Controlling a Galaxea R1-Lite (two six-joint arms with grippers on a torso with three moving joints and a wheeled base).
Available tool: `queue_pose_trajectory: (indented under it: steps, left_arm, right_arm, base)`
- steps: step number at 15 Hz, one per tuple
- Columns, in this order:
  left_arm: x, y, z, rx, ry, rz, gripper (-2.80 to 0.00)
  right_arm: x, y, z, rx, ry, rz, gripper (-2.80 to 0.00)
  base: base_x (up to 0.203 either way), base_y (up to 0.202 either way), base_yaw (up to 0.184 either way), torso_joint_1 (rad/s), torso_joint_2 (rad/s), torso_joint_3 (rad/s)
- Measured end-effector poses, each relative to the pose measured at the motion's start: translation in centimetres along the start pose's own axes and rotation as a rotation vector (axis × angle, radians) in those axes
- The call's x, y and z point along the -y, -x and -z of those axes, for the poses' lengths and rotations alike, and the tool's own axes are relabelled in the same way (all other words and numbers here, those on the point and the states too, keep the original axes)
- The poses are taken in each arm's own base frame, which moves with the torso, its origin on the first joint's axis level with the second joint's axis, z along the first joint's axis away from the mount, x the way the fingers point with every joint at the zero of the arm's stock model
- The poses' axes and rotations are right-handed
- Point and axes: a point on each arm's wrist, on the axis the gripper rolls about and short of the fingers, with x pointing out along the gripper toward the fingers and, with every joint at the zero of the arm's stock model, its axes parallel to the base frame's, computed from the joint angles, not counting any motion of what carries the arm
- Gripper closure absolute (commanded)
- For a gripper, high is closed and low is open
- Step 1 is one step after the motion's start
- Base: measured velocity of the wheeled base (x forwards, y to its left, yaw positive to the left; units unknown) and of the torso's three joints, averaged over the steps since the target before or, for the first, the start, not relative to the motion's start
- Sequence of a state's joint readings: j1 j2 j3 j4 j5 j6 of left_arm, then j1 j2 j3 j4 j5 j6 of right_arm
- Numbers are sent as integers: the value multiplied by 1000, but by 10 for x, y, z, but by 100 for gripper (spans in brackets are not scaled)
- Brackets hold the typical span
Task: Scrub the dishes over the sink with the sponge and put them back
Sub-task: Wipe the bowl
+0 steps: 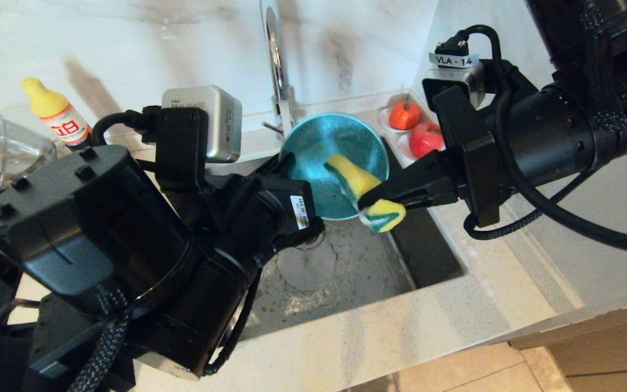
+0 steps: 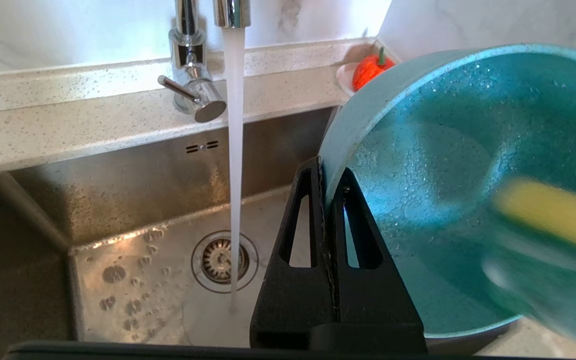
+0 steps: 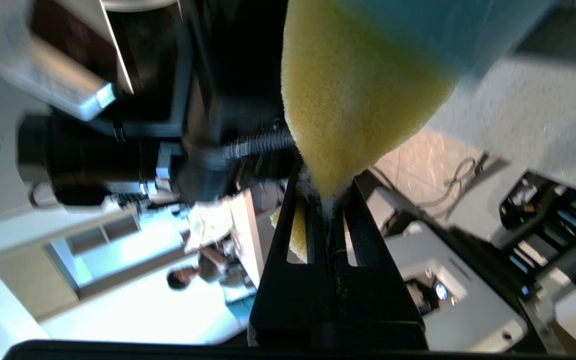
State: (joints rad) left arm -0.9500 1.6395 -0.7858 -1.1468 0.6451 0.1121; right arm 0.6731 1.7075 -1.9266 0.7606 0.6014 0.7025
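Note:
My left gripper [image 1: 287, 161] is shut on the rim of the teal-blue bowl [image 1: 319, 147], which it holds tilted on edge above the steel sink [image 1: 346, 267]. In the left wrist view the fingers [image 2: 313, 220] pinch the wet bowl [image 2: 443, 175] at its edge. My right gripper [image 1: 369, 202] comes in from the right and is shut on the yellow and green sponge [image 1: 354, 177]. The sponge's free end is in front of the bowl's open side. The right wrist view shows the sponge [image 3: 348, 100] squeezed between the jaws, with the bowl [image 3: 418, 30] beyond it. Small white plates are in view.
Water runs from the chrome faucet [image 2: 188, 75] in a stream [image 2: 234, 150] down beside the drain strainer [image 2: 220, 260]. Two red fruits [image 1: 406, 114] sit in dishes at the sink's far right corner. A yellow-capped bottle [image 1: 60, 117] and a glass jug [image 1: 14, 147] stand at the left.

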Motion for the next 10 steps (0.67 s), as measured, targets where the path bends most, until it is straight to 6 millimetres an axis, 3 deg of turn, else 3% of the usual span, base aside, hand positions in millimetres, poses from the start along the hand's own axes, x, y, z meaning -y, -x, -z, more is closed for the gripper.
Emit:
queue_pose_trajectory:
  steps: [10]
  left_arm:
    - [1,11,14,3,-52,24,0]
  right_arm:
    - [7,3,-20,115,-9,-12,0]
  base:
    - [0,0,0,0,0,0]
